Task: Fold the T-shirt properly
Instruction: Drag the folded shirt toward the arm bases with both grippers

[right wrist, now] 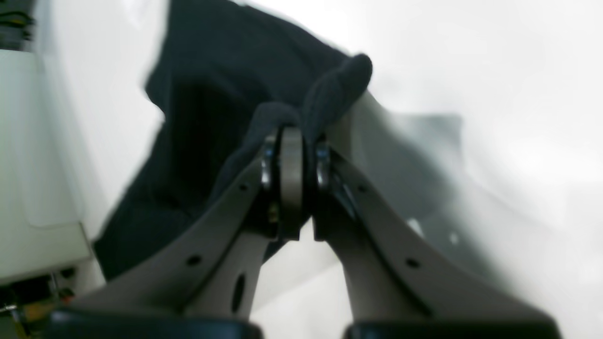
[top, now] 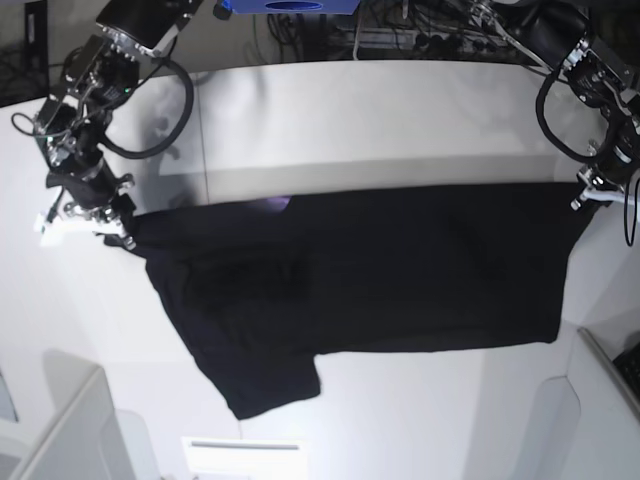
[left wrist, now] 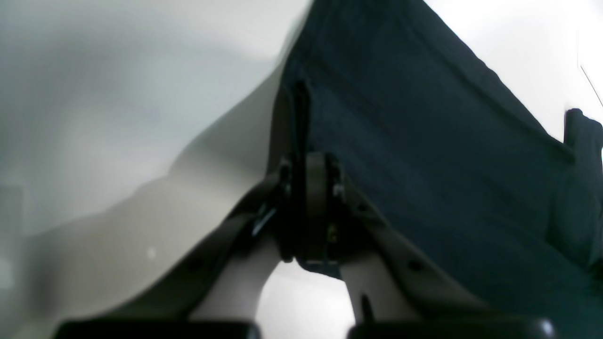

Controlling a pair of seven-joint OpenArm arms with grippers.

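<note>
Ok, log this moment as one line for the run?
stage: shirt stretched out | left claw: shut on T-shirt edge | right claw: shut on T-shirt edge | table: white

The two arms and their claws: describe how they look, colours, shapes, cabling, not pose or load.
Both arms are dark, blocky metal segments with silver fittings, and thick black cables loop loosely beside each. The left claw and right claw match: two black fingers, broad at the base and tapering to the tip, dotted with small dark screw holes. Dark round hardware sits at the tips, and black mounts carry the fingers.
</note>
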